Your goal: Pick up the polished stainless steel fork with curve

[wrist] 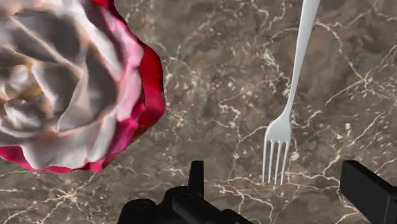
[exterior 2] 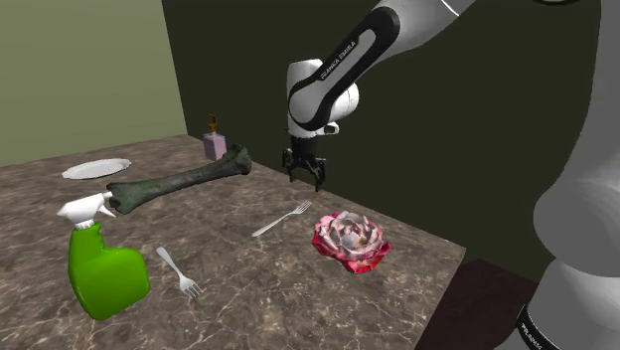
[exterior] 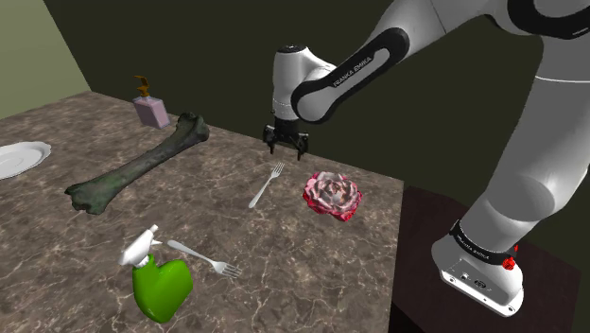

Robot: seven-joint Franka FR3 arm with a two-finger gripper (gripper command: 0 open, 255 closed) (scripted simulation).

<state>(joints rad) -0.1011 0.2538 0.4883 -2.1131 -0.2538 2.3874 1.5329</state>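
The arm (exterior: 350,71) reaches out, gripper (exterior: 286,148) pointing down (fingers (wrist: 372,191) apart).

Light is dim and even. Walls (exterior: 189,47) behind the table (exterior: 312,274) are dark olive. The arm (exterior: 529,142) above the table is brightest, greying underneath. The fork (wrist: 289,95) on the table is crisply drawn.

Wrist view: fork (wrist: 289,108) handle end, far from gripper (wrist: 273,168), cut off by frame edge. Rose (wrist: 70,89), just beside gripper, cut off by two edges. Shoulder view: plate (exterior: 19,159), well apart from gripper, cut by edge. Bottle (exterior: 151,111), well apart from gripper: details too small to tell. Arm (exterior: 529,142) above gripper: upper links cut off.
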